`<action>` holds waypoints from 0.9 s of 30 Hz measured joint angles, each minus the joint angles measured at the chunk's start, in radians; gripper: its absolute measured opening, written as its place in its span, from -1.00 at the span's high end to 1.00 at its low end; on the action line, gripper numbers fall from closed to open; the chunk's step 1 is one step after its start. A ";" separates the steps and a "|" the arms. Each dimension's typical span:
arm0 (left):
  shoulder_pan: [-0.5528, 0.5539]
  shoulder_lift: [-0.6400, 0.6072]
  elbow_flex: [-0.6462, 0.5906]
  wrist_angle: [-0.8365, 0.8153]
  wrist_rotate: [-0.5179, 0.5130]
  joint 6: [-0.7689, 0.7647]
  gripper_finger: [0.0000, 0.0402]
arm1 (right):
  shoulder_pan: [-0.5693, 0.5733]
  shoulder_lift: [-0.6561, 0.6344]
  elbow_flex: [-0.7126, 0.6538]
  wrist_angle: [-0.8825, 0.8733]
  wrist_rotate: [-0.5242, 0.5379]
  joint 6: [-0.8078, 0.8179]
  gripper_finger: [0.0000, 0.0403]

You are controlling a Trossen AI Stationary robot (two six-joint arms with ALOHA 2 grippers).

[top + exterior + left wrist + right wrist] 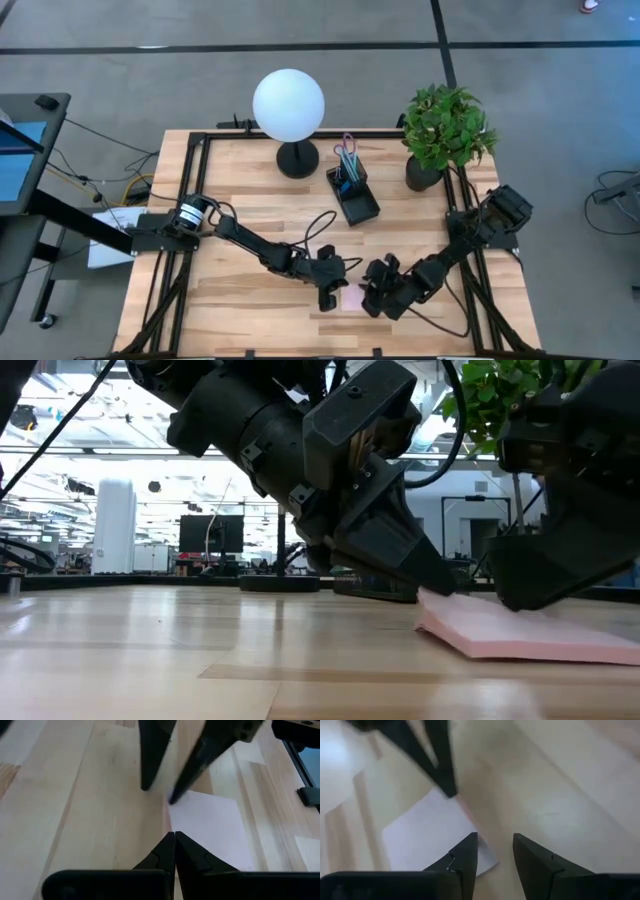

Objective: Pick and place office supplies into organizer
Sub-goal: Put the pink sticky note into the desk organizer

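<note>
A pink sticky-note pad (352, 300) lies tilted on the wood near the table's front edge, between my two grippers; it also shows in the low view (520, 632). My left gripper (333, 296) is shut, with its tips at the pad's left edge. My right gripper (372, 298) is open at the pad's right side, one finger over the pad's corner and the other over bare wood. The black organizer (352, 195) stands farther back with purple-handled scissors (347, 152) and pens upright in its cup section. My left gripper's shut fingertips (174, 839) meet the pad's left edge (172, 822), slanting down from the table's left. The pad's corner at my left fingertips is raised off the table. My right gripper has one fingertip (173, 799) at the pad's corner (482, 860), slanting down from the right; whether it touches, I cannot tell.
A white globe lamp (289, 105) on a black round base (297, 160) stands at the back. A potted plant (445, 128) stands at the back right. Cables run over the table beside both arms. Bare wood lies left of the left arm.
</note>
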 joint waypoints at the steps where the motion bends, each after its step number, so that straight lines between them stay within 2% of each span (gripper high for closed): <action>1: 0.000 0.000 0.000 0.000 0.000 0.002 1.00 | 0.000 0.000 0.000 0.008 -0.020 -0.018 0.41; 8: -0.001 -0.001 0.000 0.033 0.023 0.042 1.00 | -0.016 0.000 0.000 0.023 -0.062 -0.083 0.34; 15: -0.001 -0.002 0.000 0.037 0.028 0.044 1.00 | -0.065 -0.005 0.002 0.029 -0.174 -0.093 0.15; 19: -0.001 -0.002 0.000 0.037 0.029 0.045 1.00 | -0.092 -0.007 0.003 0.044 -0.257 -0.150 0.07; 27: -0.034 -0.018 0.002 0.052 0.046 0.077 1.00 | -0.106 -0.004 0.002 0.084 -0.296 -0.196 0.05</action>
